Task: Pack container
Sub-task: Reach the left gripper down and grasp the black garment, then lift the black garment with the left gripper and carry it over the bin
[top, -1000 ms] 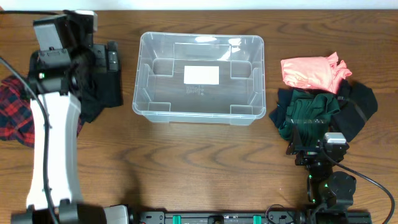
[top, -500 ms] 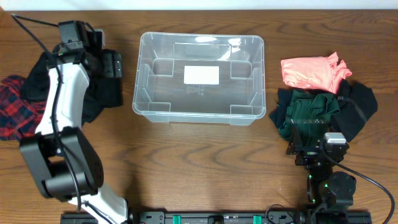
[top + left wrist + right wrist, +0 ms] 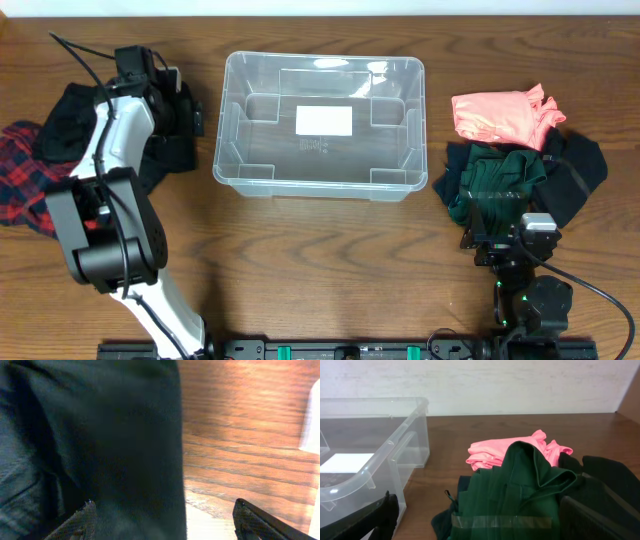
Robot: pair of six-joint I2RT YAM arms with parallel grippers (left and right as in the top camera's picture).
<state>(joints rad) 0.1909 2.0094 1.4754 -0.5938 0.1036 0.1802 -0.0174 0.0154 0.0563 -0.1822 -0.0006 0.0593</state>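
The container (image 3: 320, 190) is a clear plastic bin with a white label (image 3: 324, 120) on its base, and it stands empty at the table's middle back. Its near corner shows in the right wrist view (image 3: 370, 477). My left gripper (image 3: 188, 108) is open and low over the right edge of a black garment (image 3: 165, 150), just left of the container. In the left wrist view the black cloth (image 3: 100, 435) fills the left half between the spread jaws (image 3: 163, 505). My right gripper (image 3: 503, 232) is open and empty at the near edge of a dark green garment (image 3: 495, 180), which also shows in its wrist view (image 3: 530, 485).
A red plaid cloth (image 3: 25, 180) lies at the far left beside the black garment. A pink garment (image 3: 500, 115) and another black garment (image 3: 575, 170) lie with the green one to the right of the container. The pink garment also shows in the right wrist view (image 3: 495, 450).
My left arm has stretched out and lowered, and its gripper has moved right over the black garment toward the container. The right arm has not moved.
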